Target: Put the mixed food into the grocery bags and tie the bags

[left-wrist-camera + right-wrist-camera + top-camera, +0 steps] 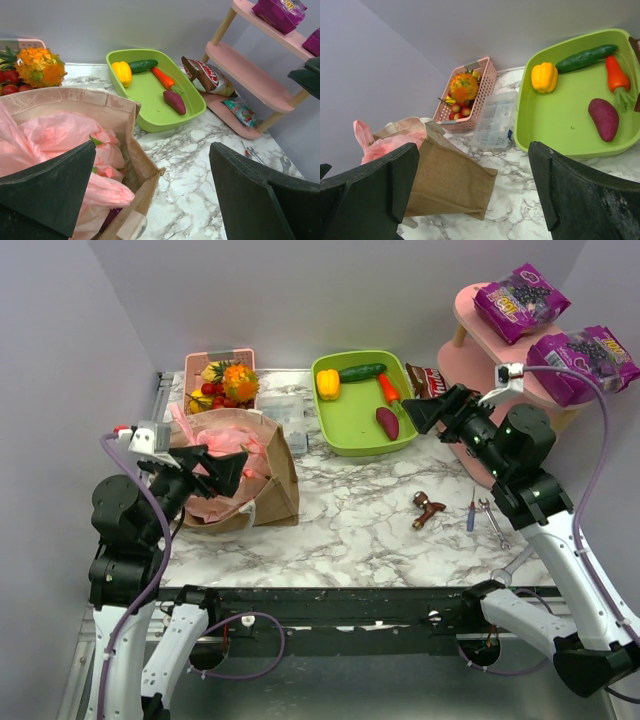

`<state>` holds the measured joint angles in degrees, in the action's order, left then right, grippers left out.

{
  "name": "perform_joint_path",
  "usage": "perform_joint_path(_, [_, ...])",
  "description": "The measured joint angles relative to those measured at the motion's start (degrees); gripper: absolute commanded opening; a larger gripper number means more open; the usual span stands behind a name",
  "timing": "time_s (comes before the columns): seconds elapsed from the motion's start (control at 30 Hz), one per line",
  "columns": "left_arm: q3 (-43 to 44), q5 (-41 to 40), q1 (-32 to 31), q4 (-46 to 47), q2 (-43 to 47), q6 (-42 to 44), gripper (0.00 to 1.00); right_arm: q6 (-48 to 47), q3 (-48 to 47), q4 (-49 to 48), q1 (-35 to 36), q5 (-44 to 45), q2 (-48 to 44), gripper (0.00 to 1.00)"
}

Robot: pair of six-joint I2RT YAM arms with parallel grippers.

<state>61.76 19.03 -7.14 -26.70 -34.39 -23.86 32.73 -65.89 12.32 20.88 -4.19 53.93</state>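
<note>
In the green tray [350, 435]: yellow pepper [327, 383], cucumber [362, 371], carrot [389, 388], purple sweet potato [387, 422]. Left of the tray, brown paper bag [280, 480] holding pink plastic bag [225, 430], left gripper [228, 468] over its mouth. At the tray's right rim, right gripper [420, 412]. Left of the tray's far end, pink basket [218, 353] of fruit.

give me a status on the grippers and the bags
Left gripper open, empty, over the brown bag. Right gripper open, empty, by the green tray. Pink bag sits inside the brown bag, untied. Vegetables in the tray, nothing in the way.

Plain pale lilac walls [300, 290] enclose a white marbled table [350, 530], a pink shelf [468, 308] at right.
</note>
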Motion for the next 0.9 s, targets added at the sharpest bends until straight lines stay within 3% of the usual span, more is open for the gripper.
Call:
perform_joint_path(0.37, [-4.2, -3.3, 0.0, -3.9, 8.6, 2.5, 0.98, 1.7, 3.9, -4.0, 0.0, -7.2, 3.2, 1.0])
perform_joint_path(0.53, [-12.2, -5.7, 0.0, -2.0, 10.7, 4.2, 0.98, 1.2, 8.0, -4.1, 0.0, -7.2, 0.0, 1.0])
perform_joint_path(0.77, [-31.1, -18.3, 0.0, 11.5, 10.4, 9.2, 0.98, 1.6, 20.2, -4.7, 0.0, 0.9, -4.3, 1.0])
perform_joint_path(0.9, [-46.4, -25.0, 0.0, 29.5, 7.5, 11.6, 0.97, 0.0, 27.1, -6.3, 0.0, 7.8, -2.6, 1.0])
